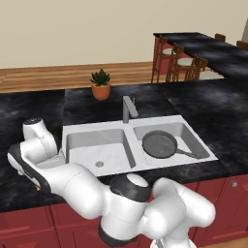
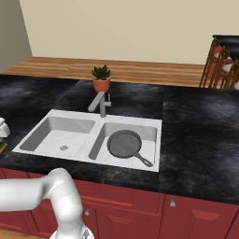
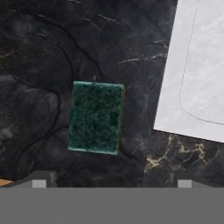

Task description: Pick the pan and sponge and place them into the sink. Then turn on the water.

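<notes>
One sponge [image 3: 96,117] on black marbled counter [image 3: 39,52], seemingly beside sink [image 3: 197,70].

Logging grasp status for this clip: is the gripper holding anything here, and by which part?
Nothing is held. The gripper is open above the sponge, which lies flat on the counter, untouched.

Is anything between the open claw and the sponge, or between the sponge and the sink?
Nothing visible. The sponge lies alone on the dark counter, with the open claw above it. The sink rim is beside it, with bare counter between.
</notes>
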